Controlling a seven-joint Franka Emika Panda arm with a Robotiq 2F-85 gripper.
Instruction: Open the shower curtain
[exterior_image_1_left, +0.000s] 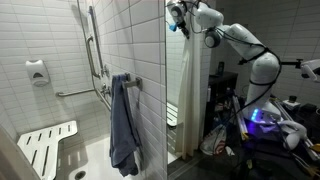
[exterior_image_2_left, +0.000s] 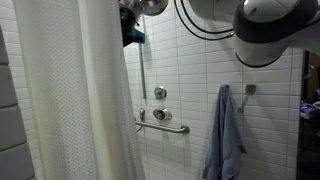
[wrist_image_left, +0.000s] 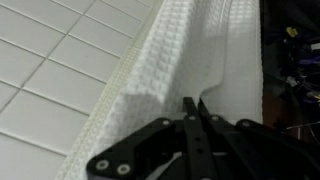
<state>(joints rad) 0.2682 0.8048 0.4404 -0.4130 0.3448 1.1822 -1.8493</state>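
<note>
Against white-tiled walls (wrist_image_left: 40, 70), the pincer (wrist_image_left: 195, 108) pinches the shower curtain (wrist_image_left: 205, 50) high up.

"What carries things here?"

"A pale shower floor (exterior_image_1_left: 95, 158), low in an exterior view, left of the tiled dividing wall."

"What stands over it?"

"A white slatted seat (exterior_image_1_left: 48, 143) juts from the far left wall, just above the floor."

"And on the right?"

"A crumpled white bag (exterior_image_1_left: 213, 143) sits low among dark clutter, near the wall's foot. I cannot tell whether it touches the ground; the floor there is hidden."
</note>
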